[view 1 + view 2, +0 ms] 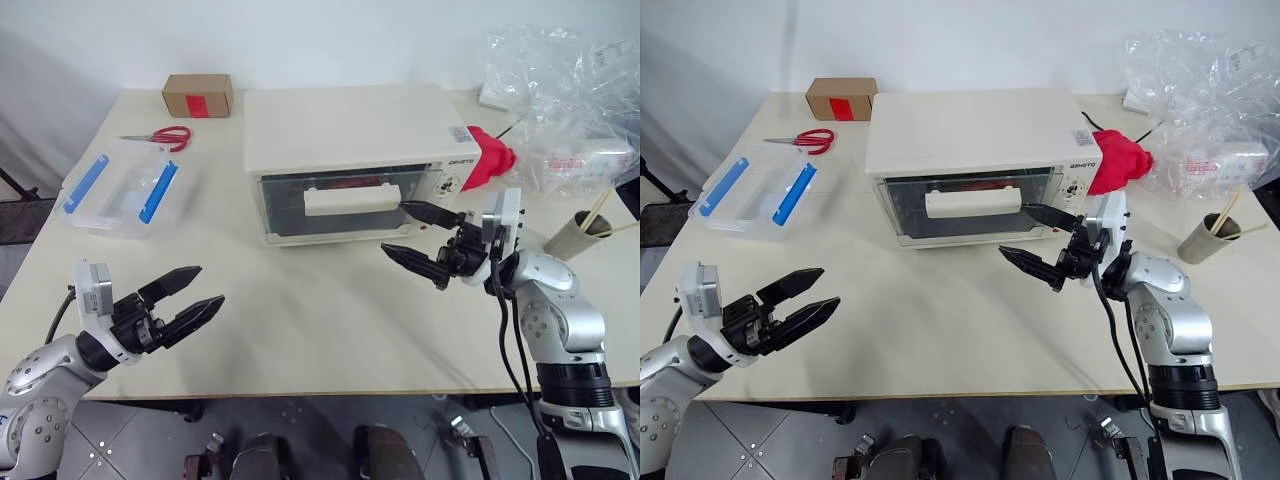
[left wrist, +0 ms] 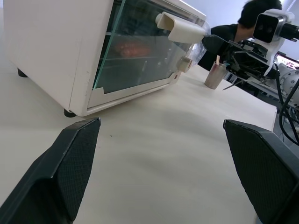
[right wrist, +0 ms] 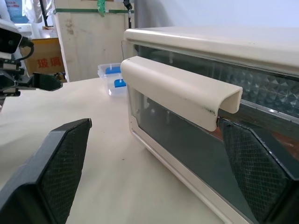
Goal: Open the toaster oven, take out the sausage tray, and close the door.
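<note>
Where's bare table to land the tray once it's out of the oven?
Widest bare patch: the table in front of the toaster oven, between the open left gripper and open right gripper. A smaller strip lies between the oven and the clear box. Crowded: the right side, with plastic bags, red cloth and paper cup.

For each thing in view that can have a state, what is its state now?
door: slightly ajar, handle not gripped.
toaster oven: slightly open, something red inside behind the glass.
left gripper: open, empty, above the table.
right gripper: open, empty, beside the handle's end.
clear box: lid on.
scissors: closed, flat on the table.
</note>
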Robot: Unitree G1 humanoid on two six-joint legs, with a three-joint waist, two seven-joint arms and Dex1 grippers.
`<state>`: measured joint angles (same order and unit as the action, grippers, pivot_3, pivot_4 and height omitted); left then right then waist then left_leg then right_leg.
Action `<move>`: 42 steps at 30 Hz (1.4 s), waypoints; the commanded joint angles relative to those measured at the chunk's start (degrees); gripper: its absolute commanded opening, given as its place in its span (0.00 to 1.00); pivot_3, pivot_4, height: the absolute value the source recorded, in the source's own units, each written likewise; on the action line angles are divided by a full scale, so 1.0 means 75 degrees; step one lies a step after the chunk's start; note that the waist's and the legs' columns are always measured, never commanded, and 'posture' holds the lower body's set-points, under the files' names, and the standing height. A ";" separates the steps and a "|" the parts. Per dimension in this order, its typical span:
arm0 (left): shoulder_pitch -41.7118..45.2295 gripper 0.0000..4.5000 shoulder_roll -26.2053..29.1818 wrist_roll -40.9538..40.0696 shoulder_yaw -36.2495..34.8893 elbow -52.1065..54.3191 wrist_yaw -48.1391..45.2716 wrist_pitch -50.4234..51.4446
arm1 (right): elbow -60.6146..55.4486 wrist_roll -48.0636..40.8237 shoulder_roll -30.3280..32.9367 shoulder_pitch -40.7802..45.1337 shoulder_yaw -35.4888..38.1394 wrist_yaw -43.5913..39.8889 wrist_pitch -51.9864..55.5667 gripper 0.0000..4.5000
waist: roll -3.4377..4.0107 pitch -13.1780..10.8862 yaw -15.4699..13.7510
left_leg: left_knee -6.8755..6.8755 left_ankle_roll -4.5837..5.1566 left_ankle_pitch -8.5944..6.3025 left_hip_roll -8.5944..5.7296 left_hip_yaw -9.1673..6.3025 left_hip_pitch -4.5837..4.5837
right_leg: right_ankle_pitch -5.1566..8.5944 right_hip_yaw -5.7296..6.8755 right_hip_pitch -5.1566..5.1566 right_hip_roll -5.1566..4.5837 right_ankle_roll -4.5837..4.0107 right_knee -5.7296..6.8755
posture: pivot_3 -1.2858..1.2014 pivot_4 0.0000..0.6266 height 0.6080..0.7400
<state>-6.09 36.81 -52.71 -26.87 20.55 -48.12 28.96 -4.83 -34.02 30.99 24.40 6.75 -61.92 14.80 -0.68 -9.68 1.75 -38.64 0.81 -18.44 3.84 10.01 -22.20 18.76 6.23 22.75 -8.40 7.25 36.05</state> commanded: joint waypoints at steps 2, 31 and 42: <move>0.0315 0.99 0.0062 -0.0186 -0.0297 -0.0011 0.0105 -0.0051 | -0.0704 0.0602 0.0530 -0.0379 -0.0601 -0.1216 -0.1083 1.00 | 0.0002 -0.0001 0.0011 | -0.0001 0.0000 0.0000 0.0000 0.0003 0.0001 | 0.0000 -0.0002 0.0000 0.0001 0.0000 -0.0002 | 0.52 0.24 1.00; 0.4600 0.00 -0.1383 0.1583 0.1894 -0.3679 -0.0787 -0.1373 | -0.0333 0.1109 0.0486 -0.0476 -0.0805 -0.1220 -0.2219 1.00 | -0.0004 -0.0005 -0.0067 | -0.0039 -0.0006 0.0000 0.0008 0.0005 -0.0009 | -0.0001 -0.0002 -0.0007 0.0024 0.0002 0.0002 | 0.52 0.24 1.00; 0.3211 0.04 -0.0644 0.1364 0.1280 -0.2850 -0.0915 -0.0568 | -0.0535 0.0465 0.0524 -0.0470 -0.0348 -0.0347 -0.0844 1.00 | -0.0005 -0.0007 0.0014 | -0.0033 -0.0005 -0.0001 0.0015 -0.0004 -0.0004 | -0.0002 -0.0001 -0.0007 0.0024 0.0004 0.0007 | 0.52 0.24 1.00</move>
<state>19.59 30.26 -42.35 -14.24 -3.28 -55.78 23.90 -7.69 -28.76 34.20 19.80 2.65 -65.48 6.96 -0.72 -9.73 1.85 -38.88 0.78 -18.45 3.96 9.98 -22.23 18.75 6.22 22.70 -8.22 7.28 36.12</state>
